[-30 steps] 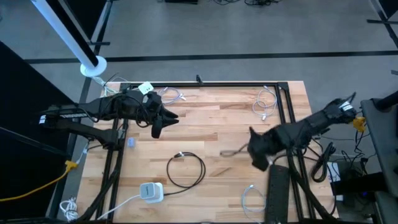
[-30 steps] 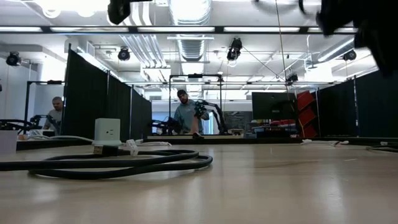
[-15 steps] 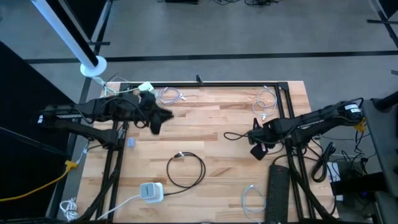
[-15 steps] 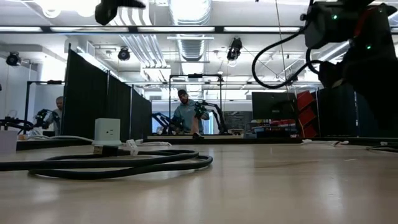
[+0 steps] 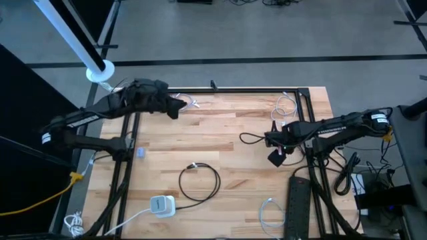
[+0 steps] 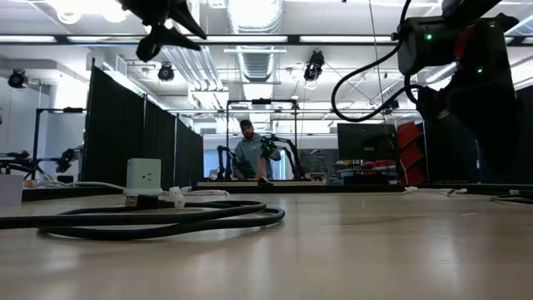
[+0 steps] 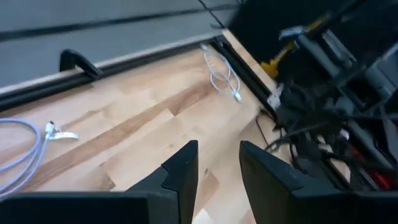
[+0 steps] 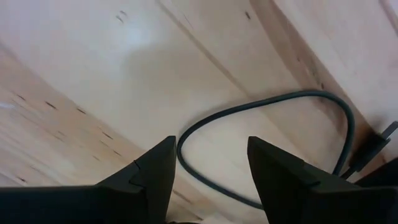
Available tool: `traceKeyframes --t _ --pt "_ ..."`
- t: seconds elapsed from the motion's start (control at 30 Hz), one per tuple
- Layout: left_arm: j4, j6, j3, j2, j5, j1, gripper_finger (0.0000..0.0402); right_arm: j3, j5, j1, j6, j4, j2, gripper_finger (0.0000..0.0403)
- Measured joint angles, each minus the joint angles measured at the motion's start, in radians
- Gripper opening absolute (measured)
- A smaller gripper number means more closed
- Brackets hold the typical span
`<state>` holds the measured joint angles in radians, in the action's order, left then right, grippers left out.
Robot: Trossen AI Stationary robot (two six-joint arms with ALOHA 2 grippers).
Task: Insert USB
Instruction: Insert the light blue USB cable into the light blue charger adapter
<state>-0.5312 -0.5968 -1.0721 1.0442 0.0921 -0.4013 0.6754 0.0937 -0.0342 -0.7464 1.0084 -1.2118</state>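
A black cable (image 5: 200,181) lies coiled at the table's middle near side, its plug end (image 5: 193,166) on the wood. A white charger block (image 5: 160,205) sits near the front edge; in the low view another white block (image 6: 143,177) stands behind the coil (image 6: 158,218). My left gripper (image 5: 177,109) hovers open over the far left corner, and the left wrist view shows nothing between the fingers of this gripper (image 7: 217,152). My right gripper (image 5: 275,156) points down over the right side, open by a dark cable loop.
White cables lie at the far left (image 5: 187,102), far right (image 5: 285,110) and near right (image 5: 270,212). A black power strip (image 5: 298,203) lies along the right edge. A dark cable loop (image 5: 250,138) hangs off my right arm. A person stands in the room behind.
My left gripper has swung from the table's left middle toward the far edge. My right gripper has come down and shifted a little toward the far edge, its arm now stretched lower over the table. The coiled cable and charger have stayed put.
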Motion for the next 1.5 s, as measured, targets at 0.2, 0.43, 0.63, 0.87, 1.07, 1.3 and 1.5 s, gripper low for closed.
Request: traceKeyframes --t 0.2,0.43,0.63,0.87,1.07,1.3,1.5 --pt "-0.251 0.182 -0.162 0.106 0.036 0.054 0.0104 0.034 -0.002 0.003 0.047 0.003 0.012 0.0196" --pt "-0.799 0.239 -0.423 0.301 -0.206 0.098 0.0128 0.113 -0.056 0.003 0.059 0.003 0.057 0.0197" --pt "-1.024 0.226 -0.396 0.414 -0.159 0.168 0.0203 0.161 -0.127 0.003 0.054 0.000 0.092 0.0195" --pt "-1.034 0.295 -0.217 0.484 -0.139 0.272 0.0293 0.174 -0.149 0.003 0.061 -0.006 0.103 0.0195" --pt "-1.035 0.297 -0.018 0.528 -0.100 0.300 0.0313 0.175 -0.164 0.003 0.084 -0.036 0.102 0.0195" --pt "-1.018 0.305 0.129 0.573 -0.103 0.300 0.0314 0.175 -0.174 0.003 0.093 -0.057 0.102 0.0195" --pt "-0.977 0.367 0.195 0.591 -0.111 0.305 0.0314 0.174 -0.174 0.003 0.066 -0.057 0.102 0.0195"
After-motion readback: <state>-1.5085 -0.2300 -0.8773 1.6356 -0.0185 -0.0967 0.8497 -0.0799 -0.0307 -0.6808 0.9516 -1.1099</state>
